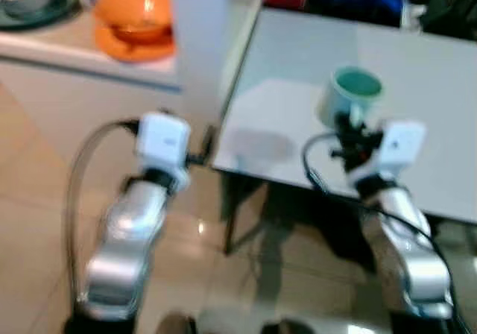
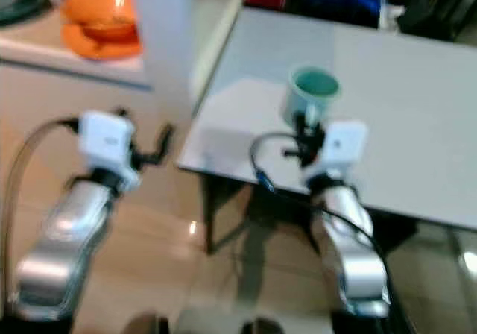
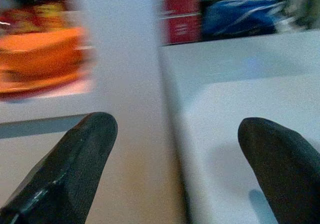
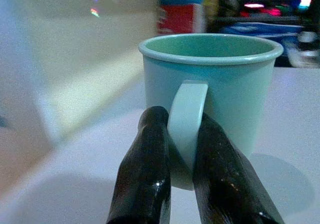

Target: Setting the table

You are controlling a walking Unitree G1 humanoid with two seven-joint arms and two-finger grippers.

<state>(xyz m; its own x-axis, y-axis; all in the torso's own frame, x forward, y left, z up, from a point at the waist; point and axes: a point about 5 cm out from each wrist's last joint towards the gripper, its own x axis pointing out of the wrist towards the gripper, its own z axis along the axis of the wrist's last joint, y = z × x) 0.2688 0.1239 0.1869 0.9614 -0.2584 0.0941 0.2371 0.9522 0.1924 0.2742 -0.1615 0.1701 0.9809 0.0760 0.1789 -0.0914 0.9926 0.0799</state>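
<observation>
above the table [image 1: 417, 73], right gripper [image 4: 182, 134] pinches mug [image 4: 220, 84] handle.

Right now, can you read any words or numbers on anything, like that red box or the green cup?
No words can be read.
Red box: pale lines of print, too blurred to read.
Green cup, held by its handle in the right hand: plain, no writing.
</observation>
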